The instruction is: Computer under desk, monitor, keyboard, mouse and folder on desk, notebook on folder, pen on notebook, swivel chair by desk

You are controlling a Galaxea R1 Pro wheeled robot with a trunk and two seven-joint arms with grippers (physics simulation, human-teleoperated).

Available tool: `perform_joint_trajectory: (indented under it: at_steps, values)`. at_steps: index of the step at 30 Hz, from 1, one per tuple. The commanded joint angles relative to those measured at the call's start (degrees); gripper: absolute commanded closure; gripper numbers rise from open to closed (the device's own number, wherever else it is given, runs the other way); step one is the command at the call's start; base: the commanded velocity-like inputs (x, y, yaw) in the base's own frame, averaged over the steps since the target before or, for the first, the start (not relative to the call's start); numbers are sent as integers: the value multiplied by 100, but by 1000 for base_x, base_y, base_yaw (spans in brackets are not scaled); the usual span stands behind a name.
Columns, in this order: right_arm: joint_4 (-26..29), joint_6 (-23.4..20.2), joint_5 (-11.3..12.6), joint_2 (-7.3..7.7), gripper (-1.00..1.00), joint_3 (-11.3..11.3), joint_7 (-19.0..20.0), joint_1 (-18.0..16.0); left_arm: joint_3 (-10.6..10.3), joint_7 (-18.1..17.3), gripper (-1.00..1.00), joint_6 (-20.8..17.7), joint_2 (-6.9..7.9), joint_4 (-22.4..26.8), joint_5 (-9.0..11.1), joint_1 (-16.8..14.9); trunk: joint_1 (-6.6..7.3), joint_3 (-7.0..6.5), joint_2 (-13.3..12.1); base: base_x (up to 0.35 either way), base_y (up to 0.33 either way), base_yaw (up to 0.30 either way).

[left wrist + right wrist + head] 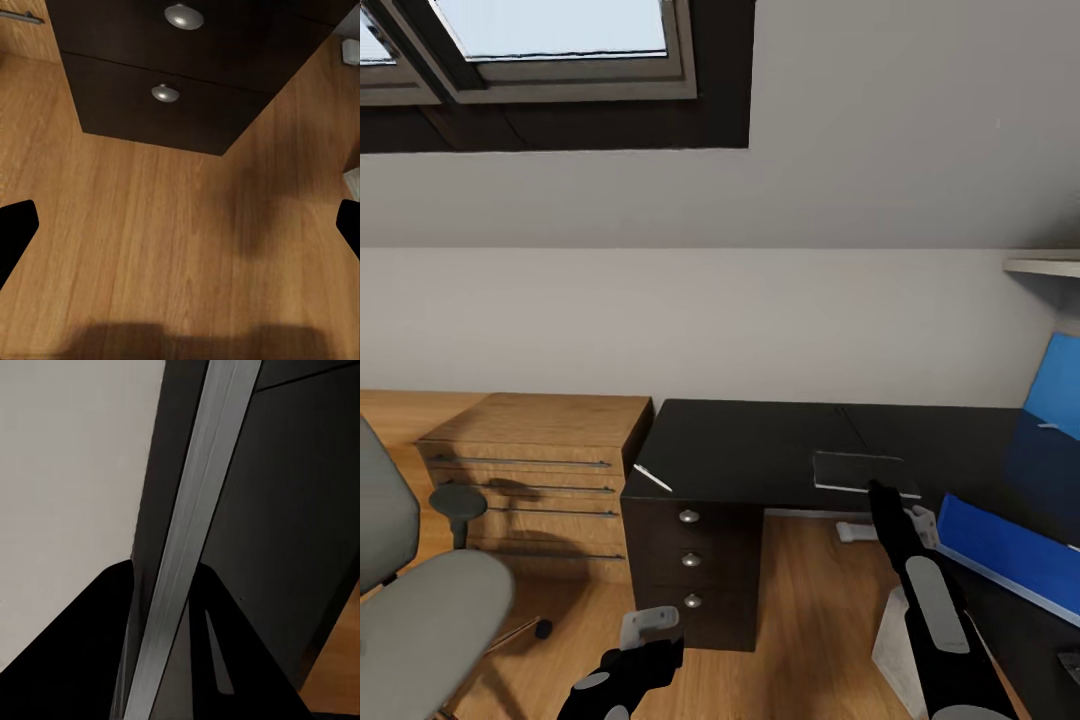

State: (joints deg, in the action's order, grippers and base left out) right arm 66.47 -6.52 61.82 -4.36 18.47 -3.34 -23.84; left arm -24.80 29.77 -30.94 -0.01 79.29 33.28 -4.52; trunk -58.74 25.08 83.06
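Your right gripper (161,645) is clamped on the notebook (857,470) at the desk (760,450) front edge. The folder (1008,545) lies just right. Lift and carry it onto the folder. Your left gripper (180,240) hangs open over the floor.
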Motion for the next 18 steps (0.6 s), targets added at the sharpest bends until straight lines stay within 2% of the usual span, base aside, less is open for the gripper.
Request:
perform_joint_trajectory:
  at_steps: [1,12,18]
  values:
    - [33,-43,52,-1,100,19,-42,2,-7,55,-100,-9,1,8,56,-5,23,-11,-38,-20,-1,0]
    - [60,-1,50,-7,100,66,-74,11,-38,49,-100,-9,1,8,55,-5,45,-25,-78,-2,0,-7]
    - [35,-6,53,2,100,335,-91,11,-129,52,-100,-9,2,8,55,-4,45,10,-78,0,0,-146]
